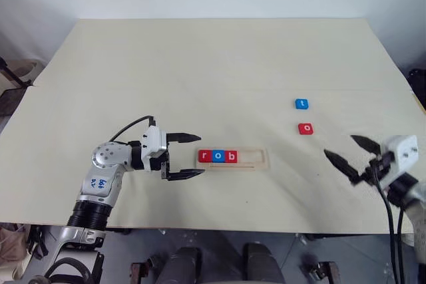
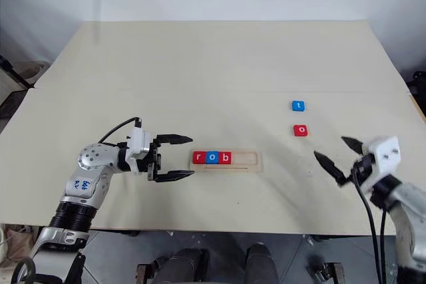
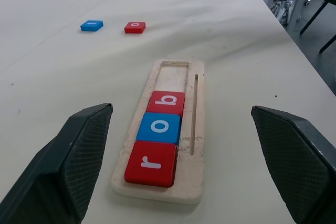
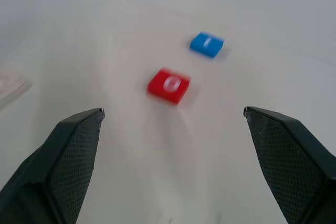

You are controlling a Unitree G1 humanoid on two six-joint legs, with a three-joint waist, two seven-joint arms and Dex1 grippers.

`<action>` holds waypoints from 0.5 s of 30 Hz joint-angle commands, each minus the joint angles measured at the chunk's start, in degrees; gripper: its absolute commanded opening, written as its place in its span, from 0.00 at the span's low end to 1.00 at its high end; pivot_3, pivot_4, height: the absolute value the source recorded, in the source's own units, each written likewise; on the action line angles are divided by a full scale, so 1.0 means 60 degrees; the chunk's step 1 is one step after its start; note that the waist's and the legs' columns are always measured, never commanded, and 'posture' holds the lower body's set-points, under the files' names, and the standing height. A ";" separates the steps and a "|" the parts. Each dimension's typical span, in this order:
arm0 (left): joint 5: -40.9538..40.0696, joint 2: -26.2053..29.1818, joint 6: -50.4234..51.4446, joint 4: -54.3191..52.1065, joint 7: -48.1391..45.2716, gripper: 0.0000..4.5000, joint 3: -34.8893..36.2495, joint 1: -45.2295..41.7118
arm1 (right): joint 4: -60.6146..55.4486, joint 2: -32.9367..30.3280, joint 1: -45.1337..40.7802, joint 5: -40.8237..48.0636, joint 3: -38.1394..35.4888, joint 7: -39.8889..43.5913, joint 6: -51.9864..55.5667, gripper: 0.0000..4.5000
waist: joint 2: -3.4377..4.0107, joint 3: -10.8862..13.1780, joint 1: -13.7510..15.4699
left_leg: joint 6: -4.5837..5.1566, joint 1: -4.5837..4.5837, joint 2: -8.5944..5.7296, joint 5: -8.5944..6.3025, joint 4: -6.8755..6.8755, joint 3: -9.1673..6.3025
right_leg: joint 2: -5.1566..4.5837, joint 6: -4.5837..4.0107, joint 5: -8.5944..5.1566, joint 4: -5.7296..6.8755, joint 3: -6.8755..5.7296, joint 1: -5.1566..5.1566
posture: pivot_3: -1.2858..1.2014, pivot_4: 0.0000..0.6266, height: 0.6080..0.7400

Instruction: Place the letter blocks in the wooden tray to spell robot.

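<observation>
The red o block (image 1: 305, 128) looks light, stiff and thin, lying flat on the counter (image 1: 200, 71), so the wide-open, empty right end effector (image 1: 351, 155) should pinch its opposite edges.

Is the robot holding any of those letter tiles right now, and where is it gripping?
Nothing is held. The left tool and the right tool are both open and empty.

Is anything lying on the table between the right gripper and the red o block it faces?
No. Between the right gripper and the red o block the table is bare, as the right wrist view shows; both head views agree.
</observation>
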 commanded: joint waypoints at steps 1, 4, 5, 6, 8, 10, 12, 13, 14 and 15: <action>-0.0024 -0.0014 -0.0045 -0.0413 0.0088 1.00 0.0038 0.0108 | 0.0518 -0.0695 -0.1393 -0.0210 0.0848 -0.0714 0.1973 0.99 | 0.0000 0.0000 -0.0007 | 0.0000 -0.0001 0.0001 0.0000 0.0001 -0.0002 | 0.0000 0.0000 0.0000 -0.0001 -0.0003 -0.0001 | 0.52 0.24 1.00; 0.0001 -0.0100 -0.0018 -0.0583 0.0197 1.00 0.0003 0.0222 | 0.1639 -0.0656 -0.3376 -0.0276 0.1626 -0.1033 0.3035 0.99 | 0.0000 0.0001 0.0004 | 0.0000 -0.0005 0.0002 0.0000 0.0003 -0.0003 | -0.0001 -0.0001 0.0001 -0.0005 -0.0009 -0.0002 | 0.52 0.24 1.00; 0.0010 -0.0115 -0.0007 -0.0620 0.0222 1.00 -0.0007 0.0241 | 0.1911 -0.0655 -0.3760 -0.0374 0.1797 -0.1109 0.3181 0.99 | 0.0000 0.0002 0.0005 | 0.0000 -0.0012 -0.0002 0.0000 0.0002 0.0001 | -0.0004 -0.0001 0.0001 -0.0007 -0.0006 -0.0007 | 0.52 0.24 1.00; 0.0011 -0.0132 0.0009 -0.0661 0.0253 1.00 -0.0006 0.0256 | 0.2254 -0.0635 -0.4167 -0.0556 0.2003 -0.1269 0.3332 0.99 | 0.0001 0.0001 0.0003 | 0.0000 -0.0013 0.0000 0.0000 0.0005 0.0000 | -0.0003 -0.0001 0.0001 -0.0001 -0.0006 -0.0011 | 0.52 0.24 1.00; 0.0012 -0.0144 0.0033 -0.0750 0.0317 1.00 -0.0001 0.0296 | 0.2891 -0.0525 -0.4885 -0.0773 0.2279 -0.1574 0.3615 0.99 | 0.0001 0.0001 0.0025 | 0.0000 -0.0018 -0.0001 0.0000 0.0002 0.0001 | -0.0004 -0.0001 0.0001 -0.0002 -0.0007 -0.0016 | 0.52 0.24 1.00; 0.0002 -0.0125 0.0057 -0.0852 0.0395 1.00 0.0027 0.0357 | 0.3225 -0.0474 -0.5303 -0.0897 0.2509 -0.1611 0.3662 0.99 | 0.0001 0.0001 0.0040 | 0.0000 -0.0024 -0.0002 0.0000 0.0007 -0.0005 | -0.0005 -0.0001 0.0001 -0.0001 -0.0012 -0.0019 | 0.52 0.24 1.00; -0.0009 -0.0080 0.0076 -0.0953 0.0456 1.00 0.0079 0.0443 | 0.3270 -0.0496 -0.5496 -0.0949 0.2709 -0.1558 0.3841 0.99 | 0.0001 0.0001 0.0028 | 0.0001 -0.0032 -0.0006 0.0000 0.0008 -0.0006 | -0.0008 -0.0001 0.0001 -0.0003 -0.0013 -0.0023 | 0.52 0.24 1.00; -0.0015 -0.0060 0.0087 -0.0994 0.0480 1.00 0.0098 0.0481 | 0.3253 -0.0513 -0.5541 -0.0952 0.2764 -0.1550 0.3958 0.99 | 0.0001 0.0001 0.0022 | 0.0002 -0.0033 -0.0006 -0.0001 0.0009 -0.0005 | -0.0008 0.0000 0.0001 -0.0002 -0.0013 -0.0024 | 0.52 0.24 1.00; -0.0019 -0.0045 0.0098 -0.1026 0.0500 1.00 0.0110 0.0508 | 0.3240 -0.0525 -0.5569 -0.0954 0.2798 -0.1546 0.4039 0.99 | 0.0001 0.0001 0.0015 | 0.0002 -0.0033 -0.0006 -0.0001 0.0008 -0.0005 | -0.0008 0.0000 0.0001 -0.0001 -0.0013 -0.0025 | 0.52 0.24 1.00; -0.0024 -0.0026 0.0109 -0.1059 0.0520 1.00 0.0125 0.0549 | 0.3182 -0.0524 -0.5585 -0.0939 0.2802 -0.1588 0.4190 0.99 | 0.0001 0.0001 0.0011 | 0.0002 -0.0034 -0.0005 -0.0001 0.0008 -0.0004 | -0.0008 0.0000 0.0001 -0.0001 -0.0013 -0.0027 | 0.52 0.24 1.00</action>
